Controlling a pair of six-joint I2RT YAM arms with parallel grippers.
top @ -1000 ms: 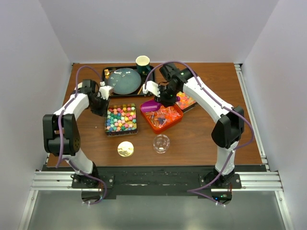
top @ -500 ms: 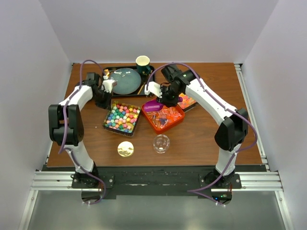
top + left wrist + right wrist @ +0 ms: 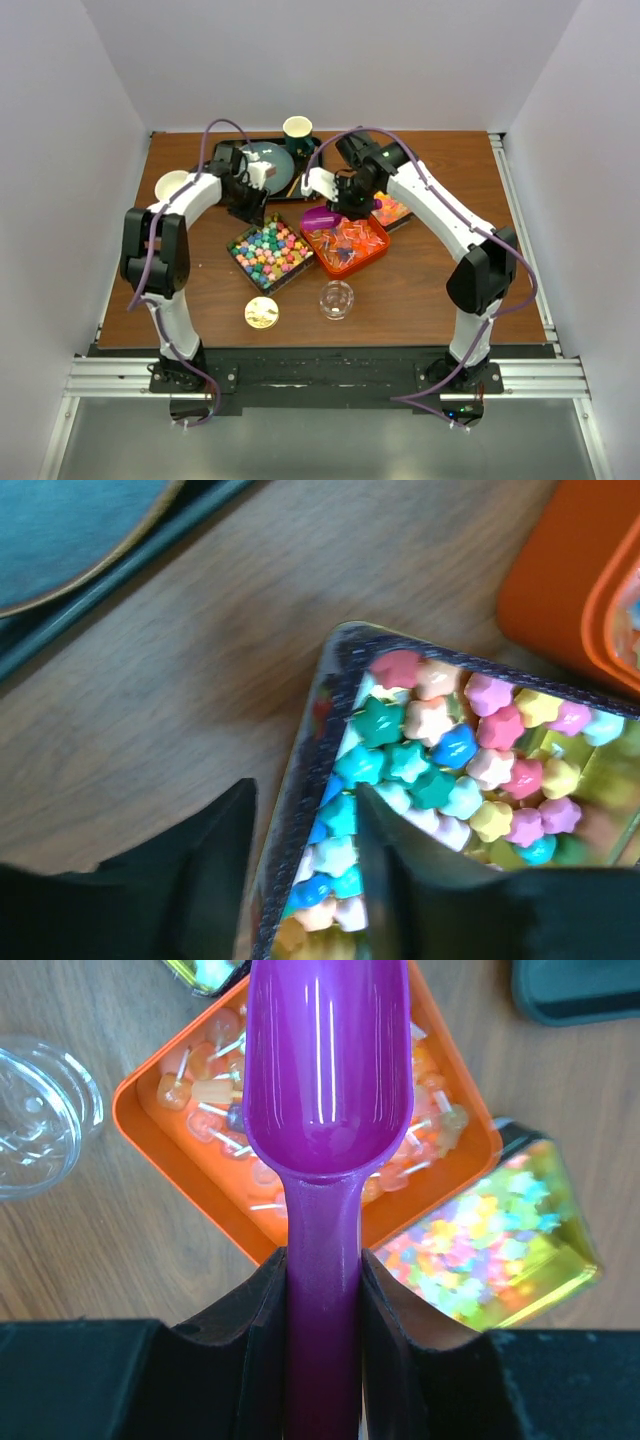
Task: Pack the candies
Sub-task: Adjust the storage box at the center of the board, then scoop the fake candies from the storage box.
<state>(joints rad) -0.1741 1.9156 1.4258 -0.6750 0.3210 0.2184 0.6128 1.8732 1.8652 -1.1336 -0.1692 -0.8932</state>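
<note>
Now | glossy star-shaped candies (image 3: 430, 750) | smooth purple scoop (image 3: 325, 1080) | square orange tray (image 3: 180, 1188)

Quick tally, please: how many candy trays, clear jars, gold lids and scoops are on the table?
Candy trays: 3 (dark tin, orange tray, far tin)
Clear jar: 1
Gold lid: 1
Purple scoop: 1
Total: 6

Candies (image 3: 270, 252) fill a tin (image 3: 335, 690) left of a tray (image 3: 540, 600).

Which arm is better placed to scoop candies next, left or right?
Right. The right gripper holds the purple scoop, bowl above the orange tray of candies. The left gripper straddles the rim of the dark tin.
</note>
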